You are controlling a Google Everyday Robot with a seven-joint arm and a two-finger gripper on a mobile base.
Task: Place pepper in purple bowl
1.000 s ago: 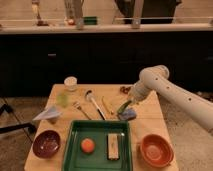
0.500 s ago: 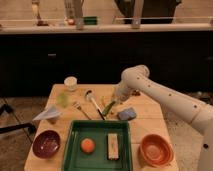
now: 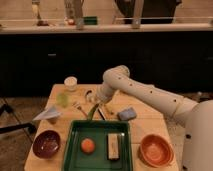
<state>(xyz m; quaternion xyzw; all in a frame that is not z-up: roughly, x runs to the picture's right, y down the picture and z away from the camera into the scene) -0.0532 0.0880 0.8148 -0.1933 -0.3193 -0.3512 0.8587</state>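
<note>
**Carry phase, pepper in grasp.** The gripper (image 3: 98, 103) sits over the middle of the table (image 3: 150, 124), at the end of an arm reaching in from the right. It is clamped on the upper end of the pepper (image 3: 92, 113), which hangs slanting down towards the far rim of the green tray (image 3: 98, 132).

The purple bowl (image 3: 46, 144) stands at the front left corner, well apart from the gripper and with nothing visible inside. Judged from this layout, pick-up is done and transport is in hand. The next move calls for travel forward and to the left, then lowering over the bowl before release.

A folded white paper (image 3: 49, 115) lies between gripper and bowl, and utensils (image 3: 80, 106) lie just beside the pepper. A low carry could brush either.

The tray holds an orange fruit (image 3: 88, 145) and a pale bar (image 3: 114, 146). A blue sponge (image 3: 127, 114), an orange bowl (image 3: 156, 150) and a white cup (image 3: 71, 83) lie off the likely path.
</note>
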